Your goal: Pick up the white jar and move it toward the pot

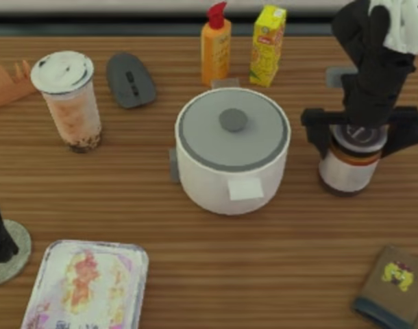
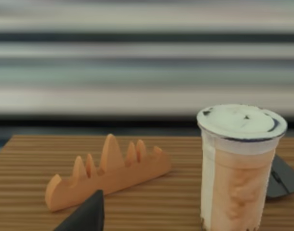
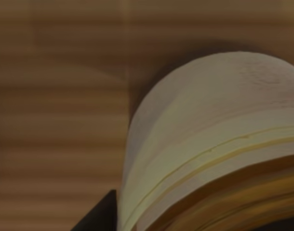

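Now the right pincer (image 1: 363, 130) clamps the white jar (image 1: 349, 164) beside the pot (image 1: 231, 154).

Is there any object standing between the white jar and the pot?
Nothing visible. The white jar, with the right gripper around its lid, stands right of the pot, and only bare table separates them.

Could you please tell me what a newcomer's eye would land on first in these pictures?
The big white pot with its grey lid stands mid-table. To its right, the right gripper straddles the lid end of the white jar. A tall lidded cup stands at the far left; the left arm is parked at the left edge.
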